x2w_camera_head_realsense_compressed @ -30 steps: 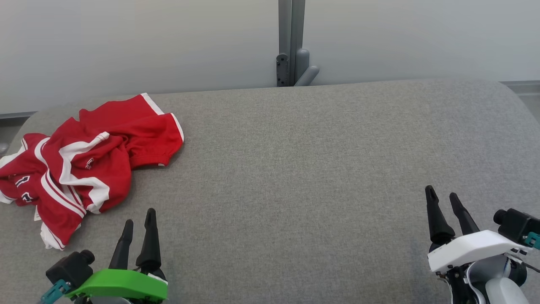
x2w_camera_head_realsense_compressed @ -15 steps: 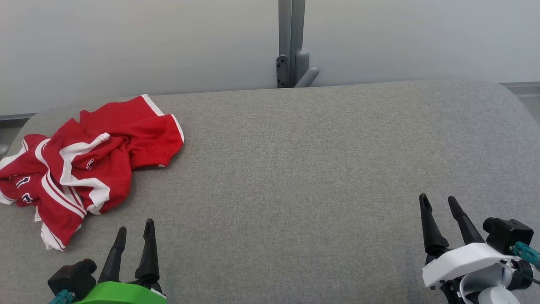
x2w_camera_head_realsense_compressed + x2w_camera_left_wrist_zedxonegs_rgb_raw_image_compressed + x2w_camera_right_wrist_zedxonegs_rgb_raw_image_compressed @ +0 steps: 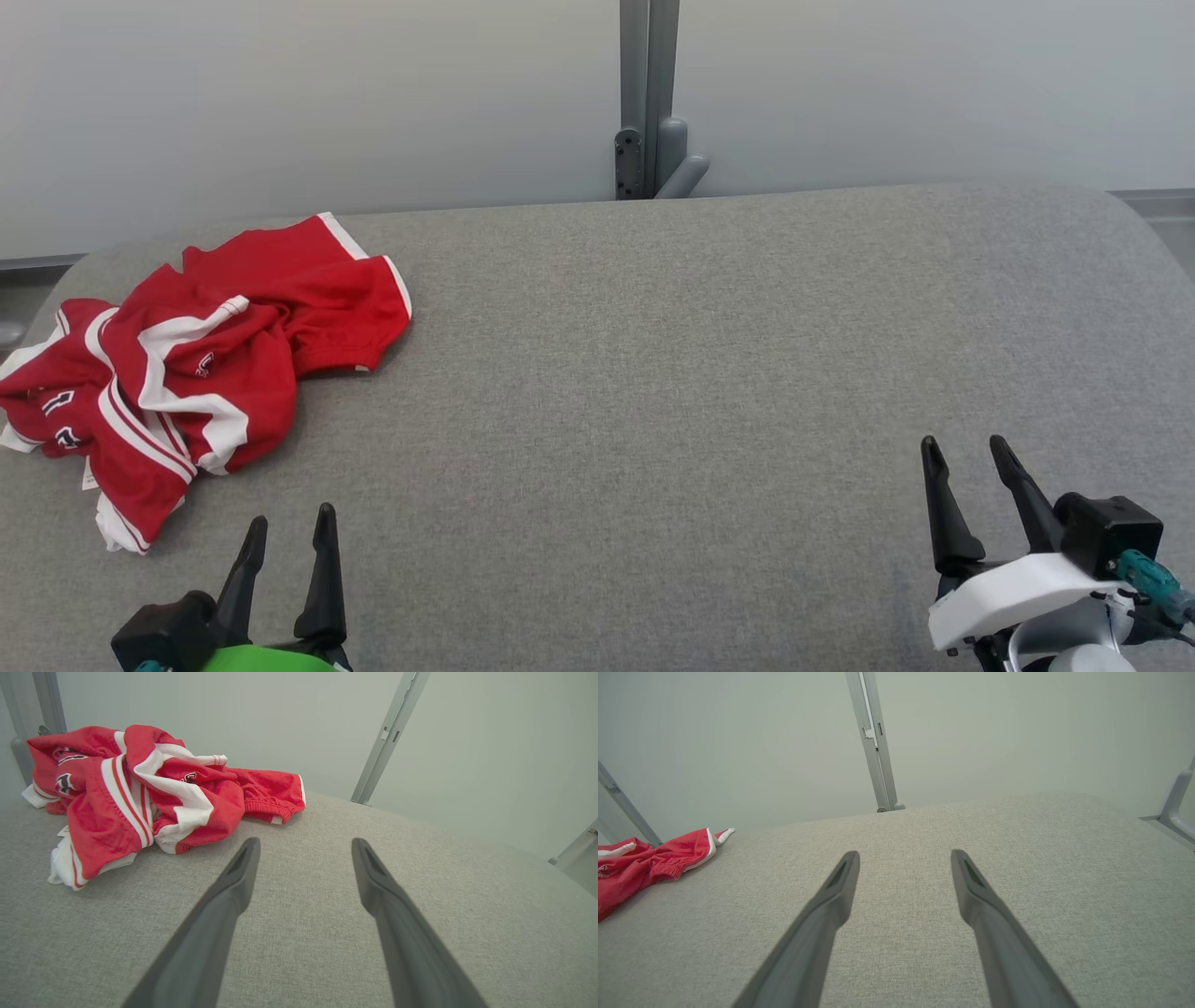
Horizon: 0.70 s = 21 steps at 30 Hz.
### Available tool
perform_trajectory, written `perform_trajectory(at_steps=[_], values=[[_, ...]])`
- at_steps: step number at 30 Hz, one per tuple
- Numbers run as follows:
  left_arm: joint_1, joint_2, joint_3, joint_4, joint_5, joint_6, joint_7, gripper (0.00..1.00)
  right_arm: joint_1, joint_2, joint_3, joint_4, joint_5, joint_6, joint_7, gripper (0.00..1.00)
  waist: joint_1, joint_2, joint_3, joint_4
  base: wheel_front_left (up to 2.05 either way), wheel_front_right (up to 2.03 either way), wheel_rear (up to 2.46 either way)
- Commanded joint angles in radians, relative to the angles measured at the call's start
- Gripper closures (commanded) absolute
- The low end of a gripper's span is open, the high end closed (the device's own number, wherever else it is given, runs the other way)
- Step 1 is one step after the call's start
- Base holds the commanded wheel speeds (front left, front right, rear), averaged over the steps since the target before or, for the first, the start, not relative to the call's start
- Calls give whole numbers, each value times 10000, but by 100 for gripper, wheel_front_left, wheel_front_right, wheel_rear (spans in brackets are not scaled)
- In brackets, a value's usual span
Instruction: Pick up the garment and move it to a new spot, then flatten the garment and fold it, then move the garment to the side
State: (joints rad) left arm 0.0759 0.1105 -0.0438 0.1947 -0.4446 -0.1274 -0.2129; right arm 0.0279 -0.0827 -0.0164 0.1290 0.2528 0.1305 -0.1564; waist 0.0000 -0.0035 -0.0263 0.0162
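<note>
Inspector: Location of garment [image 3: 205, 364], head view?

Technician: Red with white stripes, crumpled in a heap on the grey padded table [image 3: 653, 420]. It lies well to the left of the upright post [image 3: 647, 93] and nearer the robot than the post. Nothing touches it.

Inspector: Grippers, same view?

Technician: The left gripper [image 3: 291, 516] sits left of the post, at the near edge of the table. It is close to the garment's nearest hem but apart from it. The right gripper [image 3: 963, 441] sits well to the right of the post, also at the near edge. On both, the two fingers are spread with nothing between them.

Inspector: Left wrist view?

Technician: The left gripper [image 3: 304, 842] has its fingers wide apart over bare table fabric, holding nothing. The garment [image 3: 140, 788] lies left of the post [image 3: 387, 742], just beyond the left-hand fingertip, with no contact.

Inspector: Right wrist view?

Technician: The right gripper [image 3: 905, 856] is fully spread and empty, with its fingers pointing toward the post [image 3: 873, 742]. A red edge of the garment [image 3: 649, 865] shows far left of the post, well apart from the fingers.
</note>
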Motion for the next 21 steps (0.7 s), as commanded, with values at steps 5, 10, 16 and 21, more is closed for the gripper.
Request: perform_trajectory(at_steps=[5, 10, 16, 21], values=[[204, 59, 129, -132, 442, -31, -109, 0, 111, 17, 60, -49, -461, 2, -221, 0, 0, 25, -40, 33, 0, 0, 0], [330, 90, 204, -176, 784, -36, -183, 0, 172, 35, 71, -69, -806, 3, -367, 0, 0, 26, -75, 43, 0, 0, 0], [420, 110, 280, -253, 1257, -37, -262, 0, 147, 37, -9, -54, -1220, 3, -540, 0, 0, 28, -57, 44, 0, 0, 0], [510, 132, 340, -256, 1591, -39, -320, 0, 203, 88, -111, 32, -1456, 2, -685, 0, 0, 30, -83, 47, 0, 0, 0]])
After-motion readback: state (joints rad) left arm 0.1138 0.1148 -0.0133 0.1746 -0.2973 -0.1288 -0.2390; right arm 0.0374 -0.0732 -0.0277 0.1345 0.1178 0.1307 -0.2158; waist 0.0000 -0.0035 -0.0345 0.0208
